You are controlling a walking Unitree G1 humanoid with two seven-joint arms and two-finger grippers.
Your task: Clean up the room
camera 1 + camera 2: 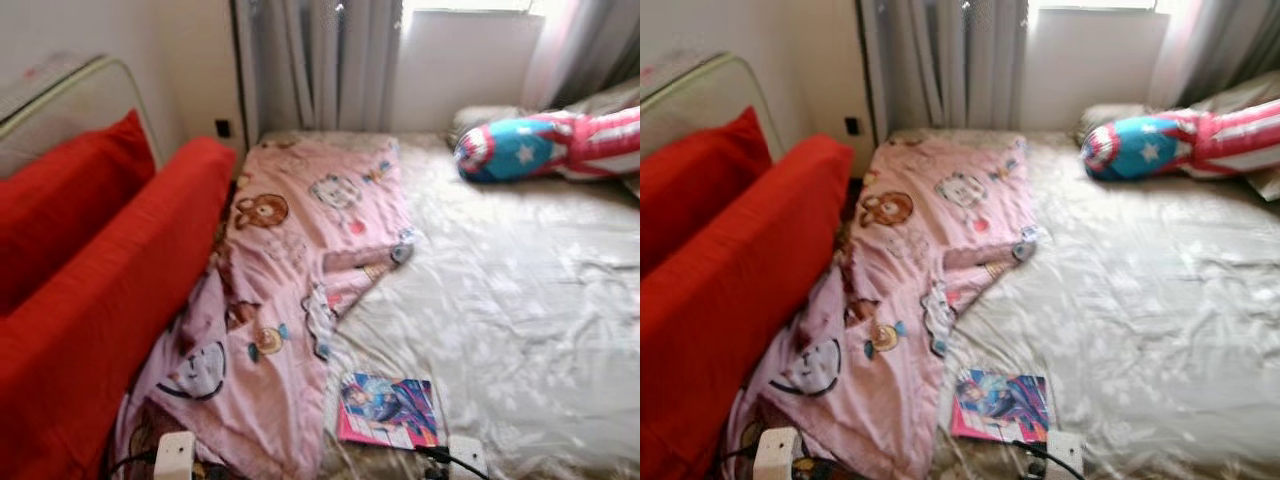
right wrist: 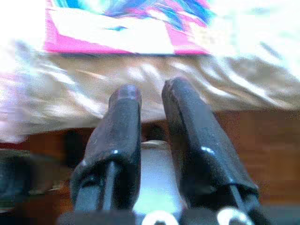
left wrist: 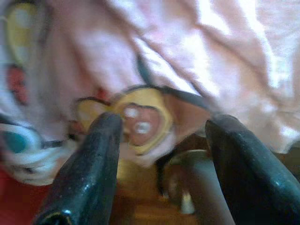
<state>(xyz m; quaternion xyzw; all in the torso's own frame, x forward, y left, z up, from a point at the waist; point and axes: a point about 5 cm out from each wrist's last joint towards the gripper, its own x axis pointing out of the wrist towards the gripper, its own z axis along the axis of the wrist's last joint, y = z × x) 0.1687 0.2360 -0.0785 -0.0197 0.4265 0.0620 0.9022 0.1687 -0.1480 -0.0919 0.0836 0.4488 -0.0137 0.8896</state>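
a bed (image 1: 520,300) with a shiny beige sheet runs from the near edge back to a curtained window (image 1: 330,60). a pink blanket (image 1: 290,290) printed with cartoon animals lies crumpled along the bed's left edge, reaching from the far left corner down to the near left corner, where it spills over the side. a magazine (image 1: 388,410) with a pink and blue cover lies flat on the sheet at the near edge, just beside the blanket's hem. a pillow (image 1: 550,145) in blue, red and white with a star lies at the far right corner. a red sofa (image 1: 100,300) stands along the bed's left side, touching the blanket.

the left gripper (image 3: 161,154) hangs with its fingers spread wide, just over the blanket's fallen end. the right gripper (image 2: 151,117) hangs before the bed's near edge, fingers pressed nearly together with nothing between them, the magazine beyond their tips.
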